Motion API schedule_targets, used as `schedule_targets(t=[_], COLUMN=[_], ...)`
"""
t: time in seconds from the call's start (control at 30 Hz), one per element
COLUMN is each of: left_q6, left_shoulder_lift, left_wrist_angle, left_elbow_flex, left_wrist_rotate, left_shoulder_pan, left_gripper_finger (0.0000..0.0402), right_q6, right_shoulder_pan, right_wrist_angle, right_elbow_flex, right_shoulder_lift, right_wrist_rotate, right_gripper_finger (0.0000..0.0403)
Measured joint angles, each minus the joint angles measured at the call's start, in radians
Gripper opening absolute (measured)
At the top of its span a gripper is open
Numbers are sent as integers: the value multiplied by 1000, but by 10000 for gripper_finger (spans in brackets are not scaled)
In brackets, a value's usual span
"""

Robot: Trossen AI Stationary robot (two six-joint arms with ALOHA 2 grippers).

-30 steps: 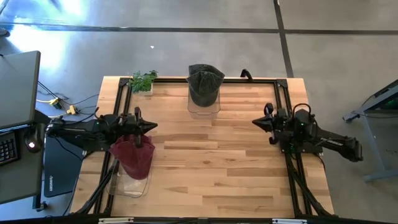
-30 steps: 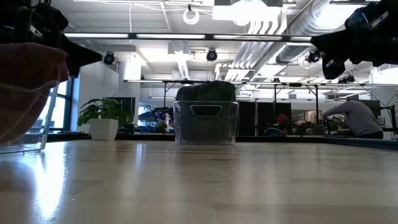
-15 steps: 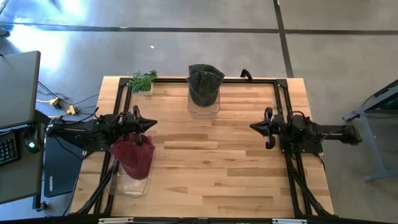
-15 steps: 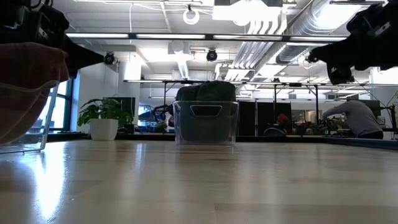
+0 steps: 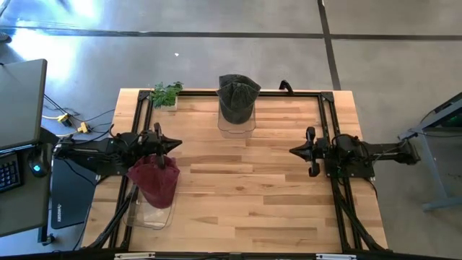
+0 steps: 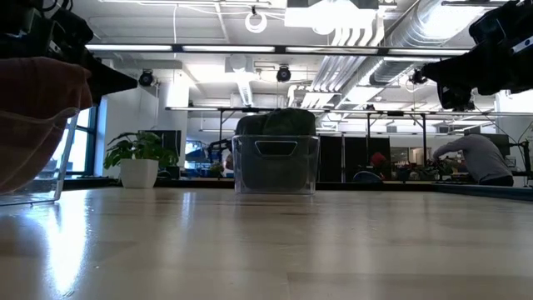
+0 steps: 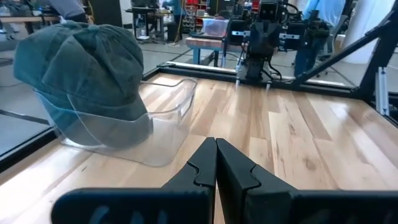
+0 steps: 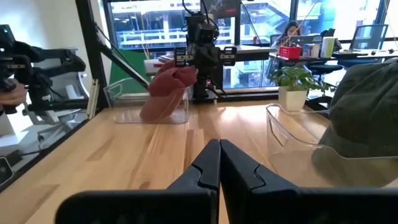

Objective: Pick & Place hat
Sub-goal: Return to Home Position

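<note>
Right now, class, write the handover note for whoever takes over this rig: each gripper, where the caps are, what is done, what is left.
Left gripper: shut, empty, raised over the left side of the table, close to the red cap.
Right gripper: shut, empty, raised at the right side, pointing inward.
Dark cap: in the far clear bin, middle of the far edge.
Red cap: in the near-left clear bin.
Done: both caps are binned.
Left: probably only parking both arms.
</note>
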Motion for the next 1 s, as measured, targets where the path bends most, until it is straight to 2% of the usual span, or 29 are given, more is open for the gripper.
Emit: schedule_targets(t=[0.23, 0.4, 0.5, 1.0], left_q6=[41, 100, 123, 136], left_shoulder_lift=[0, -3, -3, 9], left_wrist_angle=[-1, -9, -13, -10], left_elbow_flex=[-1, -2, -3, -3], left_wrist_rotate=[14, 206, 275, 245], left_shoulder_pan=[0, 0, 0, 0], left_gripper_finger=[0, 0, 0, 1], right_q6=[-5, -6, -7, -7], right_shoulder_pan=[0, 0, 0, 0], right_wrist_angle=[6, 7, 7, 8], right_elbow_flex=[-1, -1, -1, -1], right_shoulder_lift=[0, 0, 0, 0], right_wrist_rotate=[-4, -4, -4, -5], right_gripper_finger=[0, 0, 0, 0])
